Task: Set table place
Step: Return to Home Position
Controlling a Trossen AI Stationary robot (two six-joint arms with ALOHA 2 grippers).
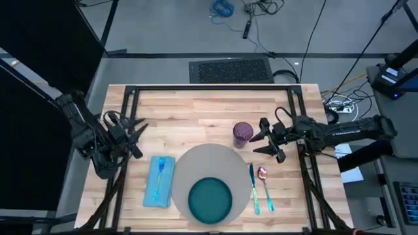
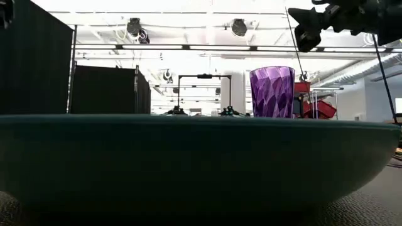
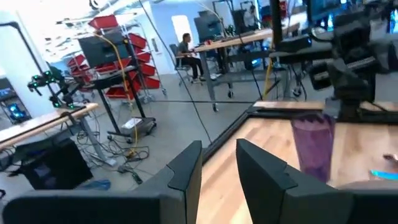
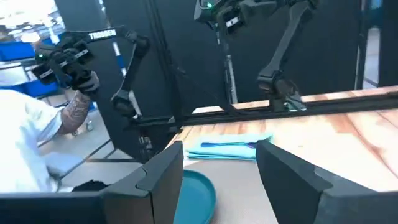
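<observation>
- I am holding my right end effector [image 1: 260, 138] wide open and empty, just right of the translucent purple faceted cup [image 1: 243, 132].
- The cup is standing upright on the light plank desk [image 1: 196, 108], just beyond the far-right rim of the big round grey-beige mat [image 1: 202, 158].
- My left end effector [image 1: 138, 138] is waiting left of the mat, open and empty.
- I am judging the cup light, stiff and slick, so a side grip at mid-wall looks safest.
- In the low view, the round teal plate [image 2: 188, 163] is hiding the cup's base.

White lettering, seemingly "TROSSEN", runs along a dark arm [image 4: 102, 35] in the background.
</observation>
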